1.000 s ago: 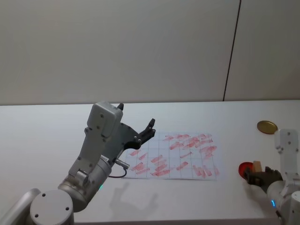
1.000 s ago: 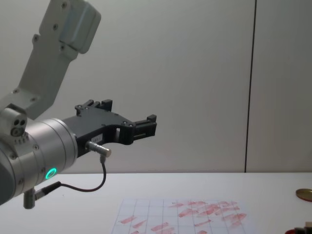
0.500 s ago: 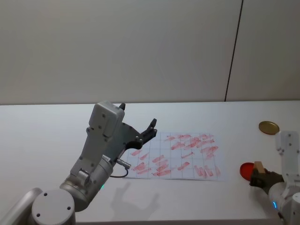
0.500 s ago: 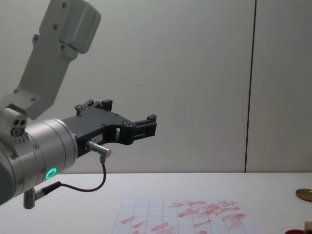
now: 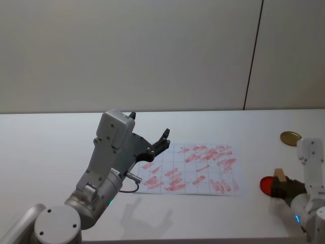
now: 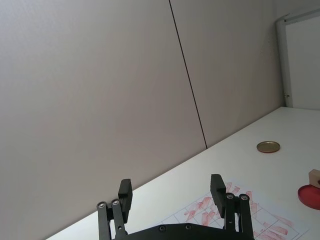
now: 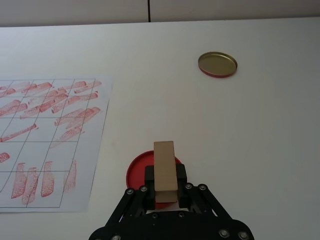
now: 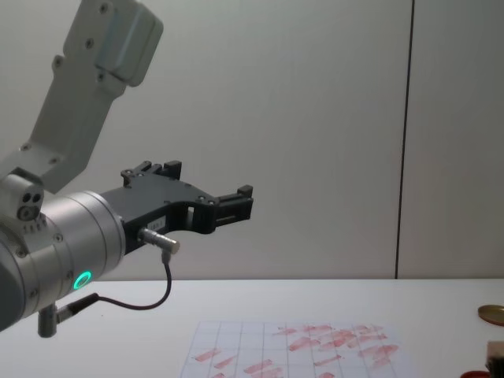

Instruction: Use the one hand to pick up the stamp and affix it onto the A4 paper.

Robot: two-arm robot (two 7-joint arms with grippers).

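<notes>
Right hand [image 7: 165, 180] clamps the stamp [image 7: 164, 162], over the red ink pad [image 7: 135, 173].

Noted white table [image 5: 45, 137], running back to plain grey wall [image 5: 127, 51]. Logged round gold disc [image 5: 290, 138] lying flat near right edge, toward the back. Logged flat round red ink pad [image 5: 265, 184] also near right edge, closer to front, well apart from disc. Dark vertical seam [image 5: 253, 56] in wall, right of centre.
</notes>
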